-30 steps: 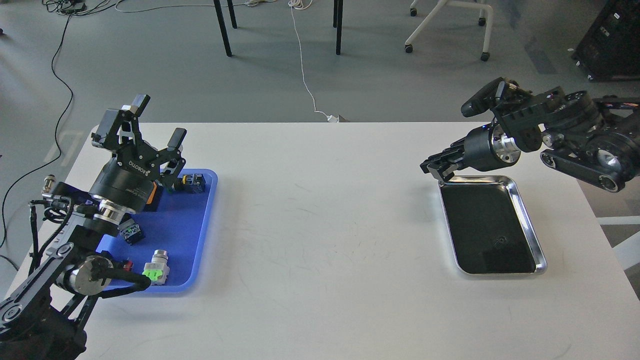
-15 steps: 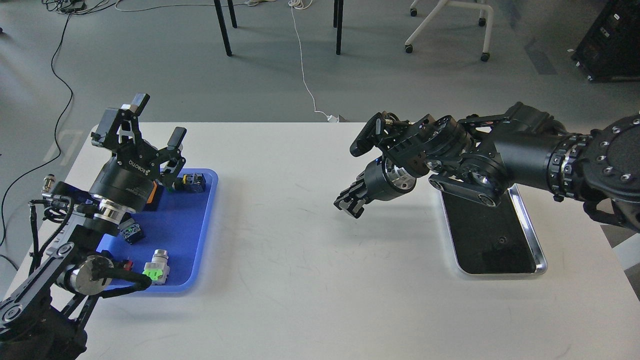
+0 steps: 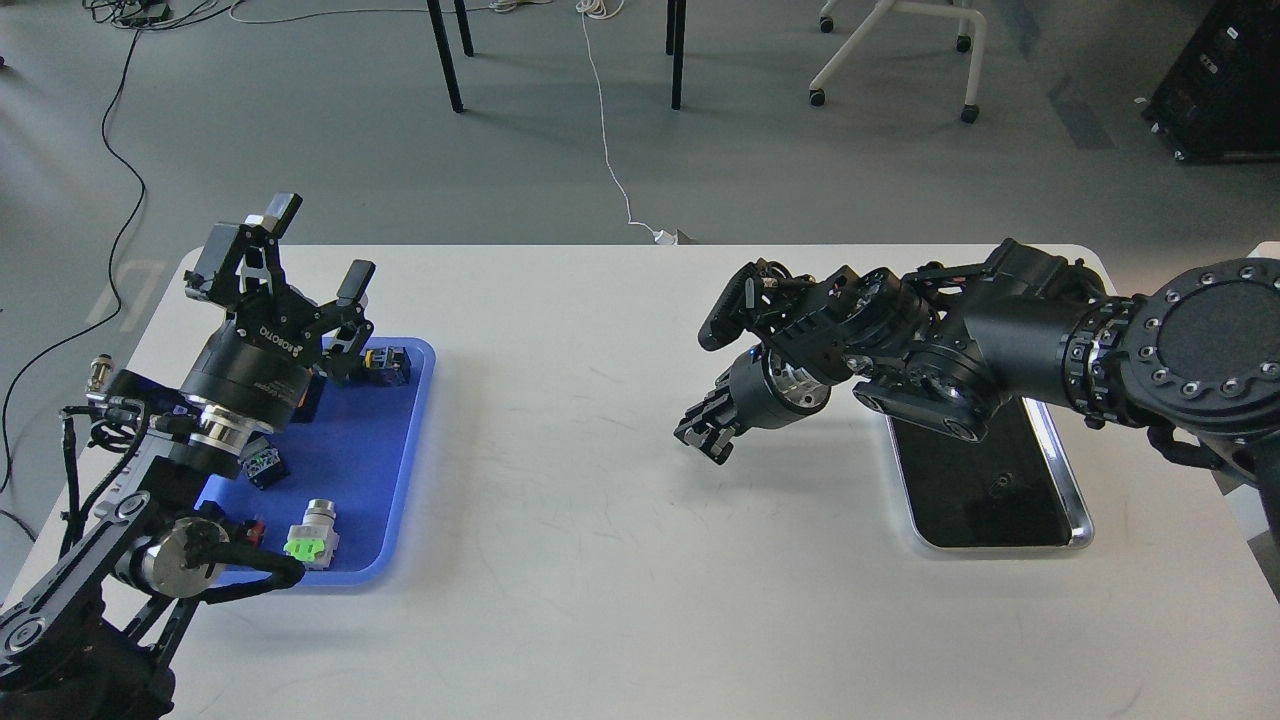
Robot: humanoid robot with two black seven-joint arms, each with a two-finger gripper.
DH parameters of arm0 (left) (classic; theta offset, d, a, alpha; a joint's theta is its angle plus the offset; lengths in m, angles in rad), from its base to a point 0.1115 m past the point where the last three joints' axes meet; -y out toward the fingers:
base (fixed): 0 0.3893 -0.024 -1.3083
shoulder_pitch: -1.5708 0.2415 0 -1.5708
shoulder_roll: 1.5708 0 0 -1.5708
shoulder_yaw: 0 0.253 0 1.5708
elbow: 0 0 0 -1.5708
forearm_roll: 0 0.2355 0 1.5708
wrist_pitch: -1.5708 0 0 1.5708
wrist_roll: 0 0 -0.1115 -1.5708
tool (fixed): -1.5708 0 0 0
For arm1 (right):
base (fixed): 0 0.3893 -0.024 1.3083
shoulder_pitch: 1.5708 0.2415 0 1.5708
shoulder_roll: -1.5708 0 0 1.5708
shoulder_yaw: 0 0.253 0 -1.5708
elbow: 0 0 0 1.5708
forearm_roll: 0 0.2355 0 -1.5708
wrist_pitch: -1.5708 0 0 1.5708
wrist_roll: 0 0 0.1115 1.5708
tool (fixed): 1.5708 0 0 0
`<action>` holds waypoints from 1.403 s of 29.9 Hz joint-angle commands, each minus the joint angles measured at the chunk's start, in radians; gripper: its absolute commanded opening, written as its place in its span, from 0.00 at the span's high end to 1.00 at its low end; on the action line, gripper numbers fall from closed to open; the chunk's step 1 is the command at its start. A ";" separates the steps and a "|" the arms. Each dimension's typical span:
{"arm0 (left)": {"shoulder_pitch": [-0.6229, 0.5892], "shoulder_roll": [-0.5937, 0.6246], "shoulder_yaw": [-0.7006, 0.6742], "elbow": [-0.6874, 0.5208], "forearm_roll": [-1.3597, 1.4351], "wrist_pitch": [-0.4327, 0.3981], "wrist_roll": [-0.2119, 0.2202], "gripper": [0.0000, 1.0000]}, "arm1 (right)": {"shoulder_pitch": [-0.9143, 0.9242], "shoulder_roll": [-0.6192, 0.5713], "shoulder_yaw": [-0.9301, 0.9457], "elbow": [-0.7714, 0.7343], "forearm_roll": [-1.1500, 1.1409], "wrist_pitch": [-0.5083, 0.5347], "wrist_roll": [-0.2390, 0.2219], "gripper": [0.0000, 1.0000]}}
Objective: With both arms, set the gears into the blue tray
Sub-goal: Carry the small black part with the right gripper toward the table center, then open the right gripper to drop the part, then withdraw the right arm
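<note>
Left gripper point(image 3: 290, 255): it is raised above the far end of the blue tray point(image 3: 395, 470), with the jaws wide apart and pointing up; nothing is between them.
Right gripper point(image 3: 703, 438): it hangs above the bare tabletop point(image 3: 600, 560), between the two trays. It looks dark and is seen at a slant, with the jaws almost together; I cannot tell if a gear is between them.
Blue tray: it lies at the left side of the tabletop. It carries several push-button parts, for example one with a green cap point(image 3: 308, 545) near the front rim and one with a yellow detail point(image 3: 388, 362) at the far end.
Steel tray point(image 3: 1072, 490): it lies at the right side, partly under the right arm. Its floor is black.
Gear point(image 3: 997, 487): one tiny dark wheel seems to lie on the black floor of the steel tray, toward the front. It is hard to see against the black.
How the gear will handle: I judge it to be very light, stiff and smooth, so it can slip or jump away easily.
Where to take hold: probably across the toothed rim, with the jaws coming straight down and closing gently.
</note>
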 commanded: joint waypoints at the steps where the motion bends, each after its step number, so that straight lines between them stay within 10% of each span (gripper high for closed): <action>1: 0.008 0.000 -0.001 -0.002 0.000 -0.001 0.000 0.02 | 0.000 0.000 0.001 0.018 0.019 0.000 0.000 0.82; 22: 0.008 0.002 0.001 -0.013 0.000 -0.001 0.000 0.02 | -0.009 0.000 -0.050 0.076 0.025 -0.048 0.000 0.76; 42: 0.006 0.006 0.001 -0.013 0.000 -0.001 0.000 0.02 | 0.029 -0.156 0.108 0.203 0.189 -0.057 0.000 0.06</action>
